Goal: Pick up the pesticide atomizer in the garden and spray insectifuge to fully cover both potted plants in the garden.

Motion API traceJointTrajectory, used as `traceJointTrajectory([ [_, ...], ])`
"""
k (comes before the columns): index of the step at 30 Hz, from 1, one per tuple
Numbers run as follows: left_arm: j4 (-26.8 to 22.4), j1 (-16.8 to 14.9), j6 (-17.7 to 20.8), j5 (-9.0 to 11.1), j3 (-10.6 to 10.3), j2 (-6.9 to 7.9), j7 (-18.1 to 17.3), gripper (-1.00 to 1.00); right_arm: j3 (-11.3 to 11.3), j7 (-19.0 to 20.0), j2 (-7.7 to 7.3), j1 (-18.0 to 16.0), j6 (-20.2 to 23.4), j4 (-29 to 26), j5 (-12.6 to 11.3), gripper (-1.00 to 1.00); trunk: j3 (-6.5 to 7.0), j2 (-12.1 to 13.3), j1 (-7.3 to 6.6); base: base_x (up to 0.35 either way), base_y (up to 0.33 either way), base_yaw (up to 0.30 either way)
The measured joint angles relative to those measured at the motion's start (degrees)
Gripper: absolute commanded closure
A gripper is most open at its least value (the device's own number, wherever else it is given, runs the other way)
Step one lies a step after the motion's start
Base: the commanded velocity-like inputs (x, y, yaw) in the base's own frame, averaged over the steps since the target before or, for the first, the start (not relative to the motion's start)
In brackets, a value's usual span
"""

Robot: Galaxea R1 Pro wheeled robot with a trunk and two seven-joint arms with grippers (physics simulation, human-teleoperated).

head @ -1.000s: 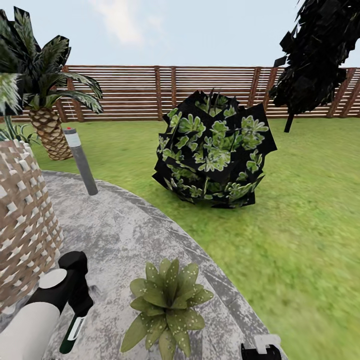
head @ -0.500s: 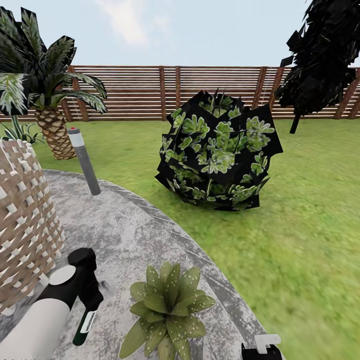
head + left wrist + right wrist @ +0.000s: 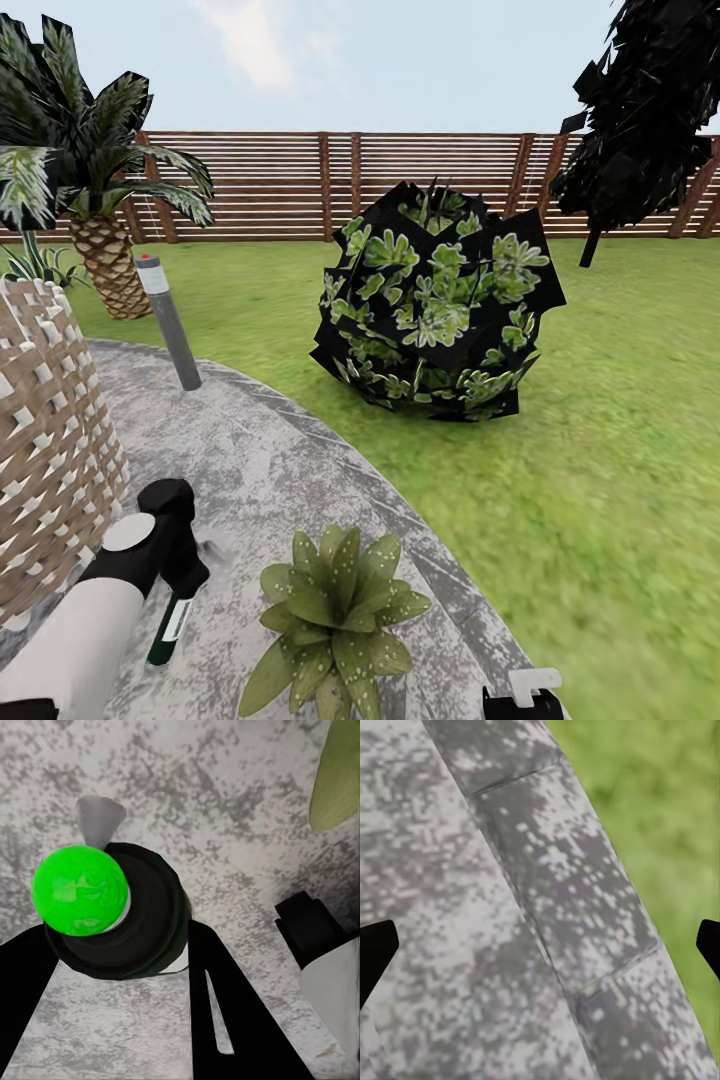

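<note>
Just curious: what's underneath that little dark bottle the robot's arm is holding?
Grey speckled stone patio lies beneath the small dark bottle with a white label, gripped by the left gripper. The exact spot under its base is hidden.

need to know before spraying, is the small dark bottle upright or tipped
Roughly upright, leaning a little. The slim dark white-labelled bottle hangs from the left gripper, base toward the grey stone patio; the jaws flank it in the wrist view.

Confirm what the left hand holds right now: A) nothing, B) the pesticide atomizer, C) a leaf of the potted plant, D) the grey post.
B: the left hand is closed around the pesticide atomizer, which hangs over the patio beside the potted plant.
</note>
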Motion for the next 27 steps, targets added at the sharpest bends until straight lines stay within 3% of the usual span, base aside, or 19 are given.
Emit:
traceJointTrajectory([
  [3,0.0,-1.1,1.2,0.1,-0.1,-0.07,0.0,1.00,0.0,0.0,0.04,0.0,0.0,0.0,0.0,-1.00,-0.03,0.0,0.00,0.000,0.000,0.042],
  [14,0.1,-0.3,1.3,0.1,-0.2,0.55,0.0,1.00,0.0,-0.1,-0.36,0.0,0.0,0.0,0.0,-1.00,-0.34,0.0,0.00,0.000,-0.003,0.072],
  [18,0.8,-0.3,1.3,0.1,-0.2,0.20,0.0,1.00,0.0,-0.1,-0.68,0.0,0.0,0.0,0.1,-1.00,-0.34,0.0,0.00,-0.023,-0.185,0.001],
  [27,1.1,-0.3,1.3,0.5,-0.2,0.16,0.0,1.00,0.0,0.0,-0.65,0.0,0.1,0.1,0.1,-1.00,-0.34,0.0,0.03,-0.254,-0.065,0.039],
])
